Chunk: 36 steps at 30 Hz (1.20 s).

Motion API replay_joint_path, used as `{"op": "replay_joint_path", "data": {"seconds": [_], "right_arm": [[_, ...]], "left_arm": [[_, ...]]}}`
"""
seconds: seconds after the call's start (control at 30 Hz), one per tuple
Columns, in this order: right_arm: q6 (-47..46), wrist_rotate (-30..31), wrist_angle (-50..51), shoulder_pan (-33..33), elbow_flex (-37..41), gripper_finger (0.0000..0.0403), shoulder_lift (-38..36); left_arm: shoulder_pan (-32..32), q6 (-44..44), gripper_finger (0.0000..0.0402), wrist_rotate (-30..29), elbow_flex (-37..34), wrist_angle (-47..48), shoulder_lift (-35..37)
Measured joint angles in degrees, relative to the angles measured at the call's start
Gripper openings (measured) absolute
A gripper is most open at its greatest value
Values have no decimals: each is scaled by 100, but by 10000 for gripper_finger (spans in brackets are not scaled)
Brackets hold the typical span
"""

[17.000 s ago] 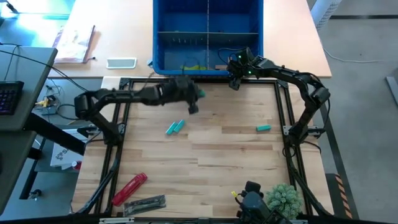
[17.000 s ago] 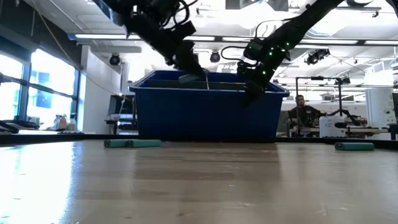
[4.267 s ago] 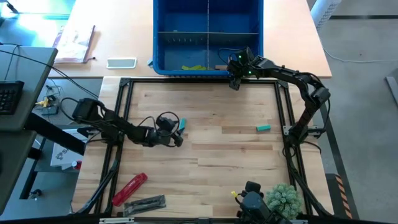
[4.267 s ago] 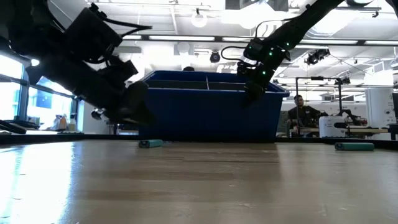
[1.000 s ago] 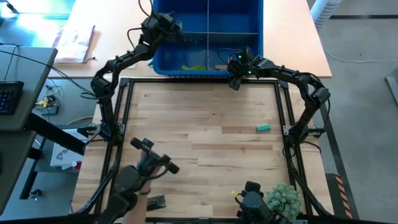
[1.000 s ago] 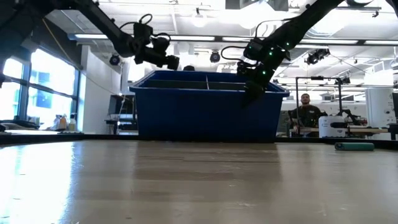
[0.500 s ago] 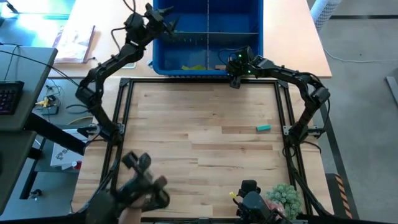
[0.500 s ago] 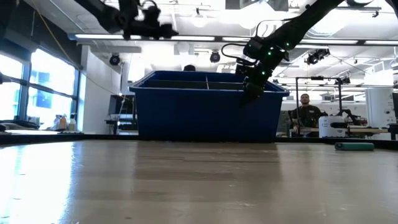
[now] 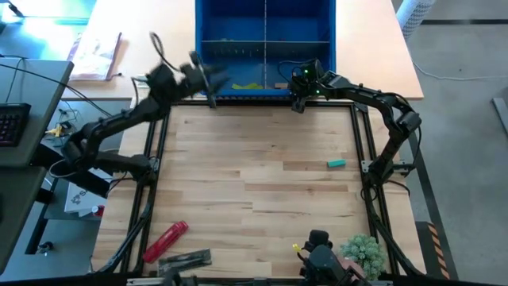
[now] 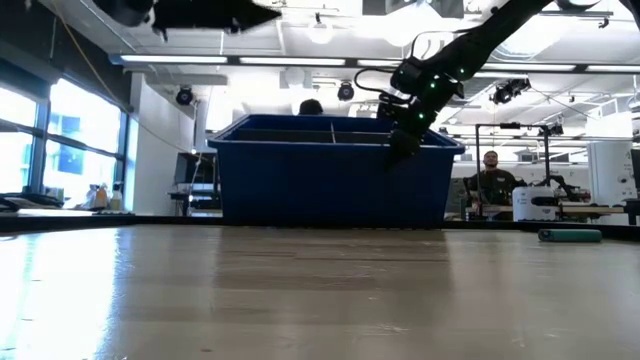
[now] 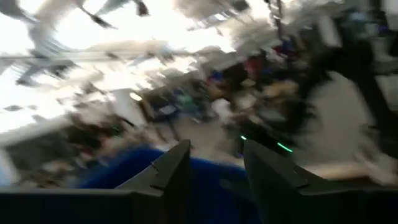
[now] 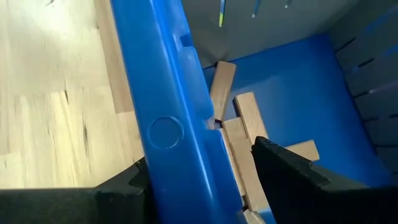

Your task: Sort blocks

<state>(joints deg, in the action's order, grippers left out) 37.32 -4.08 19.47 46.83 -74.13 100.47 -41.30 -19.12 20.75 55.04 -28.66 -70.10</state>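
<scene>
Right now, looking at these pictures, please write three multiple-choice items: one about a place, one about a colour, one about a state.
1. Where is the red tool?
A. inside the blue bin
B. on the table near its front left corner
C. in the right gripper

2. What colour is the one block left on the table?
A. teal
B. purple
C. tan

3. How do the right gripper's fingers stand?
A. shut on a tan block
B. shut, holding nothing
C. apart, one on each side of the bin wall

Answers:
1 B, the high view shows it beside the dark flat piece.
2 A, it lies towards the table's right side.
3 C, the right wrist view shows the blue bin wall between them, tan blocks inside.
</scene>
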Motion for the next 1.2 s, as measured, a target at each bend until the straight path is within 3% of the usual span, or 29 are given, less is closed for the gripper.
{"op": "replay_joint_path", "data": {"seconds": [0.13, 0.3, 0.47, 0.67, 0.87, 1.0, 1.2], "right_arm": [[-186, 11, 88, 0, 0, 194, 0], [-256, 15, 96, 0, 0, 194, 0], [-243, 17, 96, 0, 0, 194, 0], [-240, 17, 98, 1, 0, 194, 0], [-238, 17, 98, 2, 0, 194, 0], [-238, 6, 100, 2, 0, 194, 0], [-238, -62, 120, 2, -2, 194, 0]], "left_arm": [[386, 288, 128, -155, -552, -158, -38], [738, 542, 143, -268, -761, -163, -381], [1327, 735, 158, -111, -752, -613, -1099], [1928, 879, 188, -760, -573, -1328, -2223], [2179, 1176, 219, -898, -3, -1325, -3099], [2053, 658, 227, -1505, 299, -625, -3136], [1536, 7, 228, -1569, 446, 306, -2472]]}}
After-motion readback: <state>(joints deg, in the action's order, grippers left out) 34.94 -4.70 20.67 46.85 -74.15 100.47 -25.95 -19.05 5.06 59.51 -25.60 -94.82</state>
